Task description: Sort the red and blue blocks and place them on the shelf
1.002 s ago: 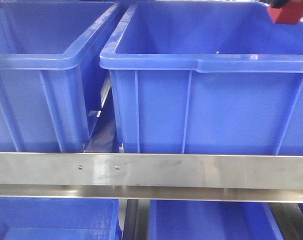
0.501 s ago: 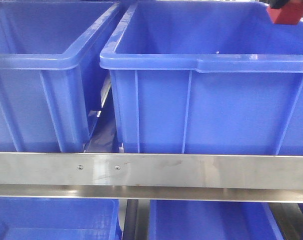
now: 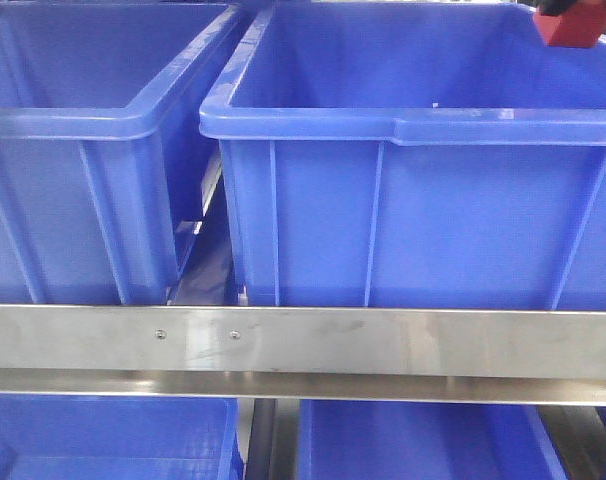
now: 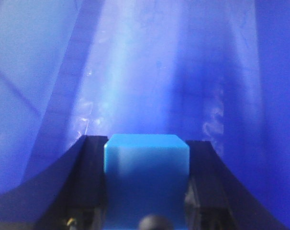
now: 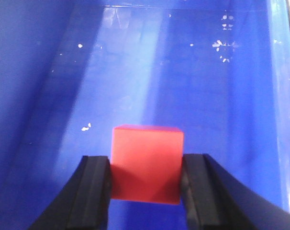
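The left gripper (image 4: 146, 191) points down into a blue crate, seen in the left wrist view with only blue plastic walls and floor behind it. Its two black fingers (image 4: 90, 182) are clamped on the blue block (image 4: 146, 177), one against each side face, with the block's top edge level and its front face square to the camera. The block hangs above the crate's floor; whether it touches the floor cannot be told.

The right gripper (image 5: 146, 184) is likewise aimed down into a blue crate (image 5: 49, 86). Its black fingers (image 5: 94, 191) press on the left and right faces of the red block (image 5: 146, 163), which sits squarely between them above the crate's scuffed, white-flecked floor.

In the front-facing view the red block (image 3: 575, 25) shows at the top right corner, with a dark bit of the gripper just above it, over the far right part of the right-hand crate (image 3: 413, 200). A second blue crate (image 3: 83, 150) stands just beside it to the left, with a narrow gap between them. Both rest on the shelf (image 3: 303, 345), behind its brushed steel front rail, which carries two small screws (image 3: 160, 334) left of centre. Two more blue crates sit on the tier below. The left arm and the blue block do not show in this view.

No labels, brands or writing can be read on any crate, block or rail.
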Controlling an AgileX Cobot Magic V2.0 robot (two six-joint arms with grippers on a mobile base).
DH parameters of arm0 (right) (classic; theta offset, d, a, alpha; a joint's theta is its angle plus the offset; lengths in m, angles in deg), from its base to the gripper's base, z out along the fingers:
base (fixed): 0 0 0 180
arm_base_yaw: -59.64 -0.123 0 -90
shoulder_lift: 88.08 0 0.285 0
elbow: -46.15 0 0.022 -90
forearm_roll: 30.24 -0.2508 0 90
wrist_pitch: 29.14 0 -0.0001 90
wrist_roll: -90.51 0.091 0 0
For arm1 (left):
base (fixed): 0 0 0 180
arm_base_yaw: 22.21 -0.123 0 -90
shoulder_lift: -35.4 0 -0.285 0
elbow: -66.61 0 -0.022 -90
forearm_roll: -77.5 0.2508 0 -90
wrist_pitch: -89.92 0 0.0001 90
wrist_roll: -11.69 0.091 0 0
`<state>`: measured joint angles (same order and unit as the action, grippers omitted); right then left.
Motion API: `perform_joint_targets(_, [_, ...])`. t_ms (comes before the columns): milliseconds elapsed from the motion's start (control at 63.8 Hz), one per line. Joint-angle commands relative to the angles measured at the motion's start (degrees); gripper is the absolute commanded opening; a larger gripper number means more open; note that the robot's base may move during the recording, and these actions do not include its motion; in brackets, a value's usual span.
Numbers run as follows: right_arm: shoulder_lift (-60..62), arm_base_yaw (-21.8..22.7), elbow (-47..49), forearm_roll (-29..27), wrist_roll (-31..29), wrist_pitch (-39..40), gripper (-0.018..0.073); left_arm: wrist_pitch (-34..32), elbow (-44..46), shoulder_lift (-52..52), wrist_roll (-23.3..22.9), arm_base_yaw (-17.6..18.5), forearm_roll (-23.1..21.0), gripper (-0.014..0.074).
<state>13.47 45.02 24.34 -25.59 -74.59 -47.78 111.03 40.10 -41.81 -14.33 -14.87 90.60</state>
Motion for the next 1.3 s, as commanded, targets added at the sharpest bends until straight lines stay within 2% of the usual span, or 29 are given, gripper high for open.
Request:
perform_joint_targets(0, [1.40,0.22,2.32,1.03,-0.07,4.81,0.0081,-4.24,2.00,1.30,0.09,0.00,0.45,0.0138])
perform_joint_targets(47, [1.40,0.22,2.32,1.21,-0.07,4.87,0.0133,-4.24,2.00,1.30,0.09,0.00,0.45,0.0169])
perform_joint_targets(110, [1.40,0.22,2.32,1.21,-0.07,4.94,0.0229,-4.24,2.00,1.30,0.09,0.00,0.45,0.0256])
perform_joint_targets(188, [1.40,0.22,2.32,1.21,-0.07,5.21,0.0367,-4.39,2.00,1.30,0.09,0.00,0.45,0.0419])
perform_joint_targets(235, [1.40,0.22,2.32,1.21,-0.07,5.27,0.0419,-4.69,2.00,1.30,0.09,0.00,0.45,0.0507])
perform_joint_targets(282, [1.40,0.22,2.32,1.21,-0.07,5.27,0.0452,-4.94,2.00,1.30,0.09,0.00,0.45,0.0556])
perform_joint_targets(329, [1.40,0.22,2.32,1.21,-0.07,5.27,0.0468,-5.20,2.00,1.30,0.09,0.00,0.45,0.0578])
perform_joint_targets(705, [1.40,0.22,2.32,1.21,-0.07,5.36,0.0469,-5.31,2.00,1.30,0.09,0.00,0.45,0.0576])
perform_joint_targets(783, [1.40,0.22,2.32,1.21,-0.07,5.63,0.0448,-5.31,2.00,1.30,0.09,0.00,0.45,0.0565])
perform_joint_targets(846, [1.40,0.22,2.32,1.21,-0.07,5.75,0.0378,-4.74,2.00,1.51,0.09,0.00,-0.31,0.0515])
perform_joint_targets(940, [1.40,0.22,2.32,1.21,-0.07,5.44,0.0228,-3.06,2.08,2.03,0.09,0.00,-0.57,0.0370])
perform_joint_targets(1049, [1.40,0.22,2.32,1.21,-0.07,4.52,0.0048,-0.83,2.08,3.18,0.09,0.00,-0.57,0.0115])
perform_joint_targets(1128, [1.40,0.22,2.32,1.15,-0.07,3.54,0.0062,-0.44,2.08,4.06,0.09,0.00,-0.06,0.0147])
perform_joint_targets(1284, [1.40,0.22,2.32,1.15,-0.07,1.75,0.0057,0.16,2.08,5.78,0.09,0.00,0.18,0.0125])
